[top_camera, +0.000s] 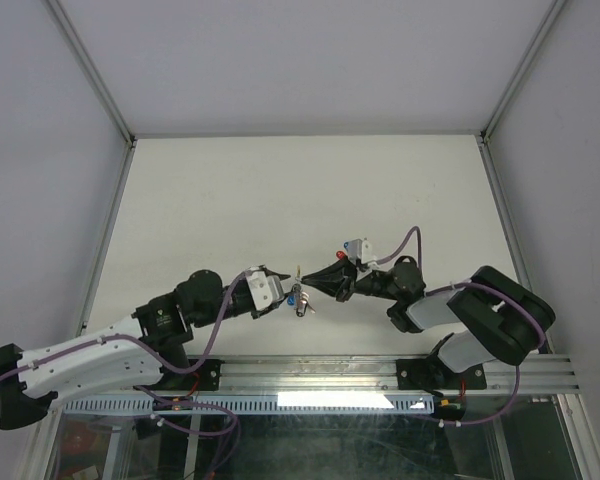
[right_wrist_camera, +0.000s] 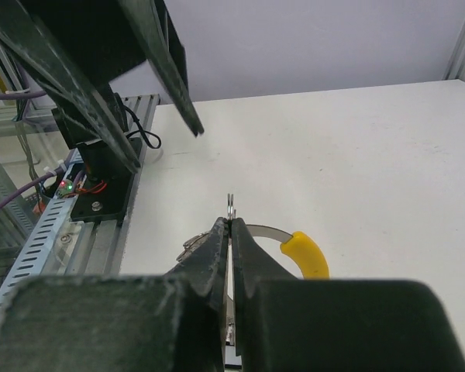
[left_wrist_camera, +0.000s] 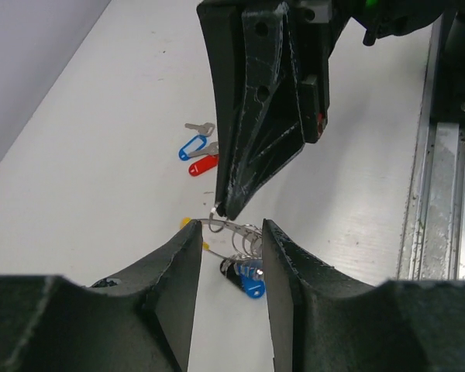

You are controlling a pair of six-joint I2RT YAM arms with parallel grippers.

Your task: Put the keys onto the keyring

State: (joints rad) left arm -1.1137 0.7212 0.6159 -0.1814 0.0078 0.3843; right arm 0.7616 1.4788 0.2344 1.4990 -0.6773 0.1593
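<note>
Right end effector (right_wrist_camera: 229,226) pinched on a small key loop | left end effector (left_wrist_camera: 228,240) apart around keyring (left_wrist_camera: 226,225), mid-air at 6 o'clock | thin, slippery wire; grip yellow arc (right_wrist_camera: 306,253) | spare keys (left_wrist_camera: 199,147) on bench (left_wrist_camera: 101,155).

White table (top_camera: 280,200) enclosed by pale grey walls (top_camera: 300,60).

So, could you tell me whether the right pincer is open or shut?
Shut: the right pincer pinches a small ring, fingers together.
</note>
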